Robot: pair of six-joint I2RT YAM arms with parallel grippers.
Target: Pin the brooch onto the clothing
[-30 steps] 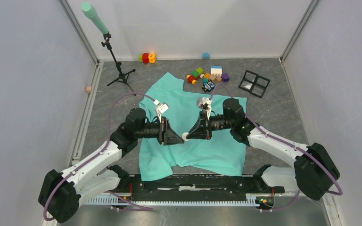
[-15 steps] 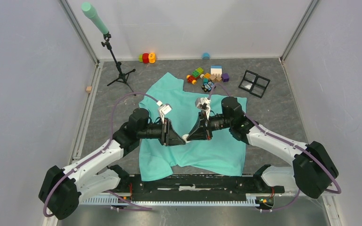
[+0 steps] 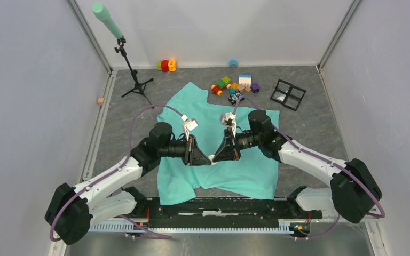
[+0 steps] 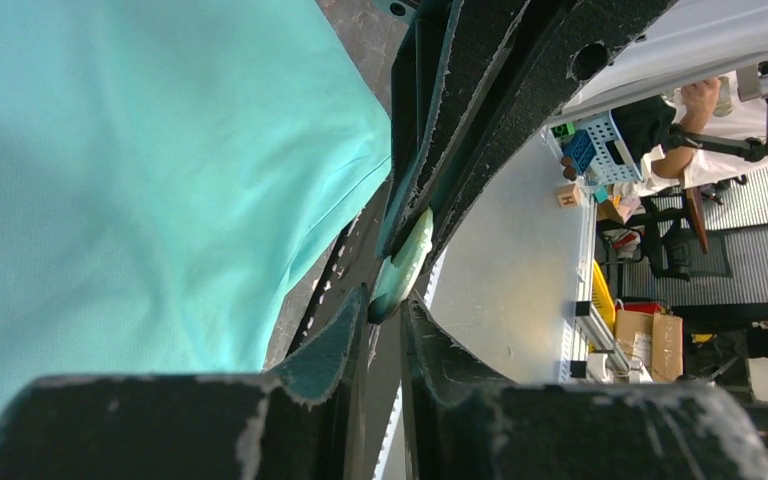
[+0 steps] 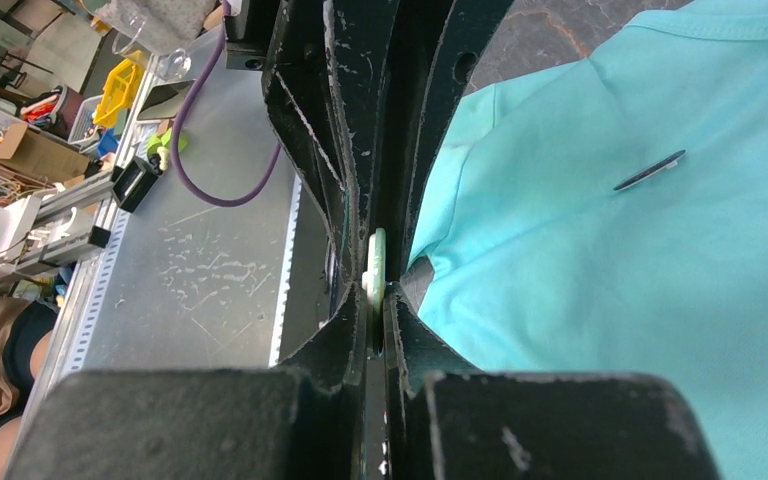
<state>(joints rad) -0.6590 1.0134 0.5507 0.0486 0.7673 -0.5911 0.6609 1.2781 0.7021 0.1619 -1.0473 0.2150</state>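
Both the left tool (image 4: 386, 302) and right tool (image 5: 378, 292) pinch the brooch (image 4: 407, 250) over the clothing (image 3: 245, 170).

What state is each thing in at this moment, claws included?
T-shirt, spread flat, no brooch on it.
brooch, clamped edge-on in the right claw.
right claw, shut on the brooch.
left claw, jaws narrow around the brooch's edge; grip unclear.
dark thin piece, lying loose on the T-shirt.
tripod, upright.

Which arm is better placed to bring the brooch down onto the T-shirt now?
Right, probably. The right gripper is shut on the brooch above the T-shirt; the left gripper only brackets its far edge, and a firm grip there is not evident.
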